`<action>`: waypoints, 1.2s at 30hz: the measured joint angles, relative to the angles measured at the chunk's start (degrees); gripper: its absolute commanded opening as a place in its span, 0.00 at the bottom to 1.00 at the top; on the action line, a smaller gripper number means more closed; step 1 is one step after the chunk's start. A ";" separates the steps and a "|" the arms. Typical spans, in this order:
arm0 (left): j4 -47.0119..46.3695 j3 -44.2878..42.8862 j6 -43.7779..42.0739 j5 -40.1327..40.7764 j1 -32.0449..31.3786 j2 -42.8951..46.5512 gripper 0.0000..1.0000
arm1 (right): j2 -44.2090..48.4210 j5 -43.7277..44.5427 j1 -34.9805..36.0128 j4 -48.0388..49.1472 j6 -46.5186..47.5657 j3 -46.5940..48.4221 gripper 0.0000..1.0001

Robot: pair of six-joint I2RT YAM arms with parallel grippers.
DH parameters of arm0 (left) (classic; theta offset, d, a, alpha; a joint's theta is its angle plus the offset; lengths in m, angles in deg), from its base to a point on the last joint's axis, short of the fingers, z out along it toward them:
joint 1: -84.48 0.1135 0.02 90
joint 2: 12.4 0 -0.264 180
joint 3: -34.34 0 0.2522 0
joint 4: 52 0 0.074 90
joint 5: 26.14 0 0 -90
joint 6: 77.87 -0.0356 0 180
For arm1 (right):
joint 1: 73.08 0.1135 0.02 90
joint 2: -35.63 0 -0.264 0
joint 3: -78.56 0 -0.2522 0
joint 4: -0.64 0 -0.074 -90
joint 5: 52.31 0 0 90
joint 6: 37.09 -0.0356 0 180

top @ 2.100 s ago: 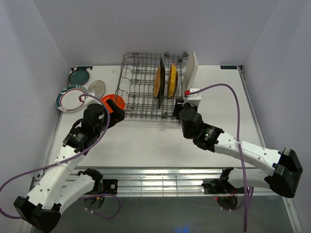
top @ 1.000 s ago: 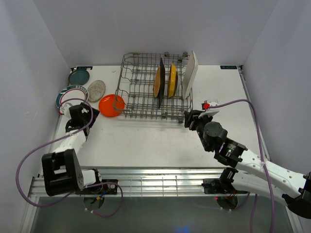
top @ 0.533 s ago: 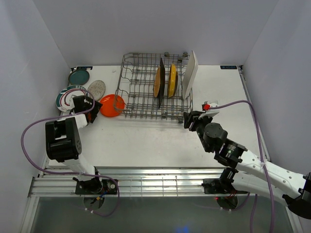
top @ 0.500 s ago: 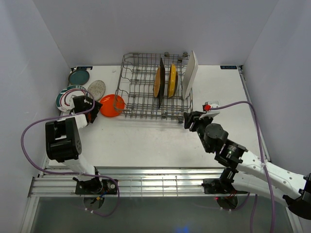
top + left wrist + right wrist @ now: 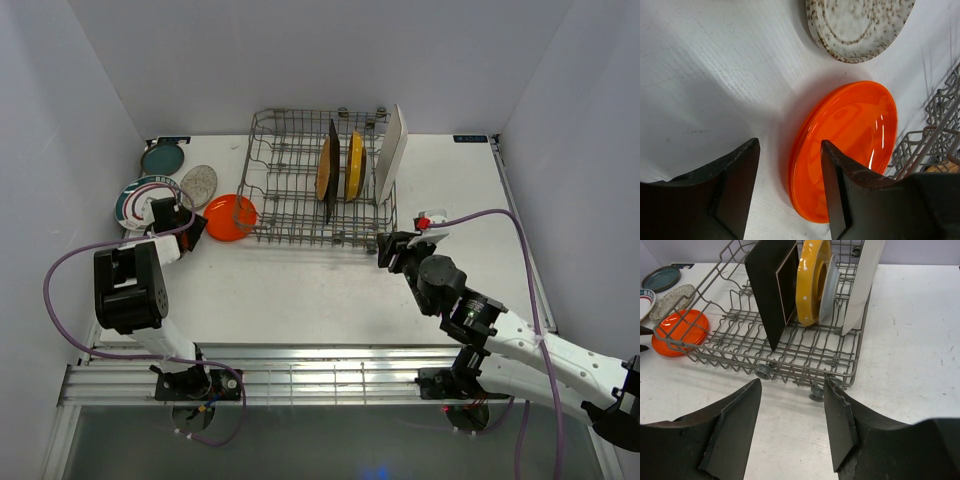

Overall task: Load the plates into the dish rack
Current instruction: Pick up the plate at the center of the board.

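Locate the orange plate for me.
Top view, left side: the orange plate lies on the table beside the dish rack's near-left corner, just in front of the speckled plate, with the left gripper at its left edge.

A robotics laboratory test cell is indicated. A flat white tabletop (image 5: 300,290) is enclosed on three sides by plain pale grey panels (image 5: 300,50). Two white-and-black robot arms (image 5: 125,290) (image 5: 520,335) are mounted on a ribbed aluminium rail (image 5: 330,375) at the near edge, and purple cables (image 5: 490,213) are trailed from their wrists.
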 measured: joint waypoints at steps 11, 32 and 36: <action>1.46 -0.02 2.67 3.34 -0.09 1.57 0.66 | -0.46 -0.74 0.00 0.02 0.00 0.00 0.60; 2.29 -4.11 15.04 8.35 -0.07 -2.84 0.66 | 0.07 -1.88 0.00 0.26 -0.20 0.00 0.60; 1.79 -7.65 16.85 8.44 -0.07 -6.99 0.65 | 0.07 -2.03 0.00 0.42 -0.20 0.00 0.60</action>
